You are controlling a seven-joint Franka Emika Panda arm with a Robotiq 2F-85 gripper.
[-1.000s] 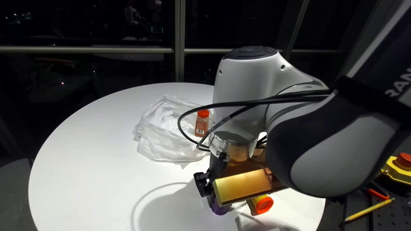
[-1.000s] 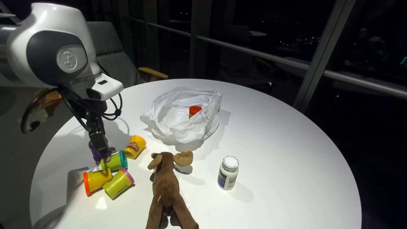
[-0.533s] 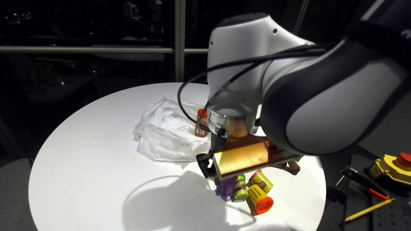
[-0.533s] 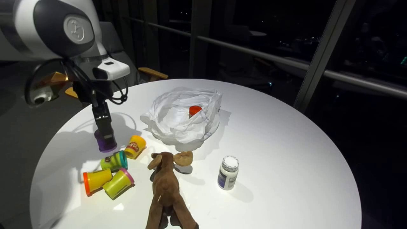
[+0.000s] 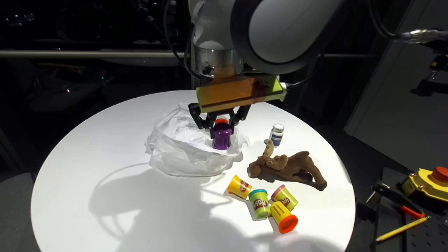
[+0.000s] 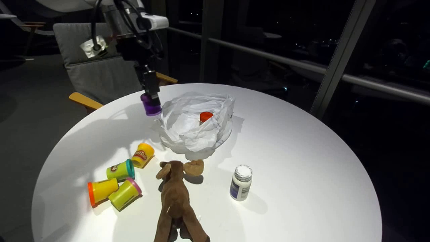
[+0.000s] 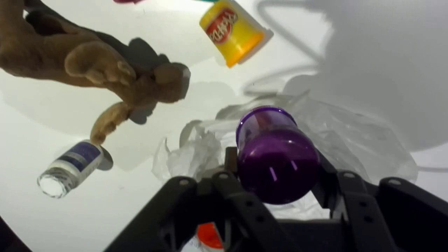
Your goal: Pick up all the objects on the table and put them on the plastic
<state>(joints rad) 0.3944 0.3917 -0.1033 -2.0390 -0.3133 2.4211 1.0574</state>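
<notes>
Gripper point(image 5: 222, 130): clamped on the purple tub point(image 7: 278, 164), its 2 fingers point(image 7: 231, 159) bearing on opposite sides, as the wrist view confirms. The tub is raised clear of the round white table point(image 6: 302, 161). In an exterior view it hangs just beside the rim of the wrinkled white plastic bag point(image 6: 188, 143); in the wrist view parts of the plastic show behind it. Whether it is directly over the bag cannot be determined.

Bag contents: red-capped bottle point(image 6: 206, 116), partly hidden by a fold of plastic.

On the table, each lying on its side and grouped closely: yellow-lidded tub point(image 5: 239, 187), teal-lidded tub point(image 5: 260, 204), pink-lidded tub point(image 6: 124, 196) and orange-lidded tub point(image 6: 104, 190); count, 4. The last 2 are so close that contact cannot be ruled out. Brown plush animal point(image 5: 294, 167) lies near this group, head end toward the bag. White bottle point(image 6: 241, 185) stands upright on the table; the animal lies between it and the tubs.

Off the table: a grey chair point(image 6: 97, 74) and, in an exterior view, a yellow box point(image 5: 420, 182) with a red button point(image 5: 441, 174), near a yellow pencil point(image 5: 403, 229) on a dark perforated surface point(image 5: 427, 238)
</notes>
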